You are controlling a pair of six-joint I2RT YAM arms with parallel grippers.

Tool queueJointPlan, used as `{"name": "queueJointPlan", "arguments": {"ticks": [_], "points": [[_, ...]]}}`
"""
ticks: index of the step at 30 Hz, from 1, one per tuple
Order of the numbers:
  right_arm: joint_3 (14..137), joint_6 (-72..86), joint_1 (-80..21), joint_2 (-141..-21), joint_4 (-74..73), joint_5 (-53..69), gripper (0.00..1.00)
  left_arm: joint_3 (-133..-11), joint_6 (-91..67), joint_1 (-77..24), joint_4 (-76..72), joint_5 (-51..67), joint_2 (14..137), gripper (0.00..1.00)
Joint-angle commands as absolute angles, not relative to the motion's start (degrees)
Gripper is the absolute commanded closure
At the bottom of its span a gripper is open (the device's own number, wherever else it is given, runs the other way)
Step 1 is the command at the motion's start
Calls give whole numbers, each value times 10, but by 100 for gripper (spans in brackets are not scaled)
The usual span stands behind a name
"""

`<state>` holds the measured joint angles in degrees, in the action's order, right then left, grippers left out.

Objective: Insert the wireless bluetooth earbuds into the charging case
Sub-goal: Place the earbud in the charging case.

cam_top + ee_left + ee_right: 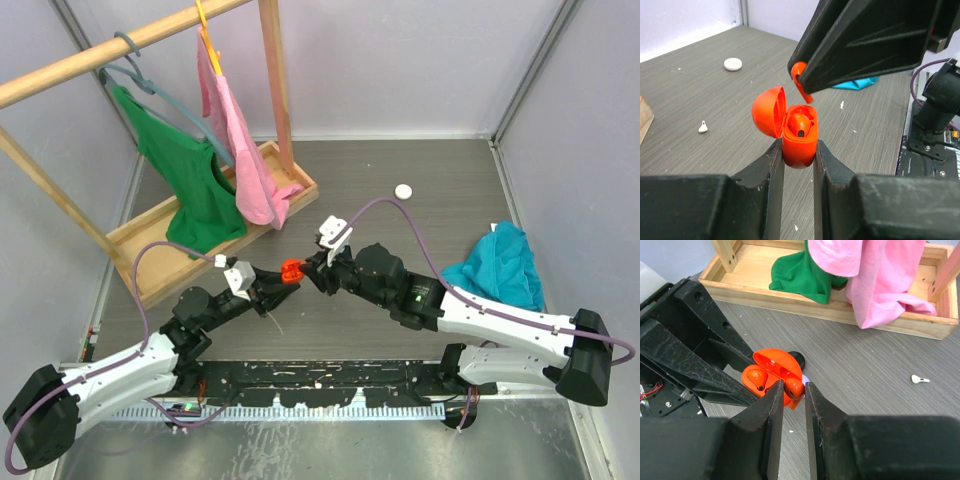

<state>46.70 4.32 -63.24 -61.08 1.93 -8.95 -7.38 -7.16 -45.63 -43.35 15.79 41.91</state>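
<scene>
The top view looks down from above the near edge on the whole table (420,200). The wrist views sit low and close: left faces far-right, right faces far-left. All three share the case (291,269).

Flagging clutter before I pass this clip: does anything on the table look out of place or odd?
A small white piece lies loose on the table, apart from the round white disc. A teal cloth sits crumpled at the right side. Nothing looks spilled or broken.
</scene>
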Motion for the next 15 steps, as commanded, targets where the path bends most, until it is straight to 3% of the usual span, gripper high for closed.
{"name": "queueJointPlan", "arguments": {"ticks": [1, 15], "points": [[456, 27, -640, -593, 114, -69, 81, -100, -84, -454, -488, 170, 403, 100], [435, 23, -651, -580, 160, -73, 81, -101, -87, -454, -475, 164, 399, 100]]}}
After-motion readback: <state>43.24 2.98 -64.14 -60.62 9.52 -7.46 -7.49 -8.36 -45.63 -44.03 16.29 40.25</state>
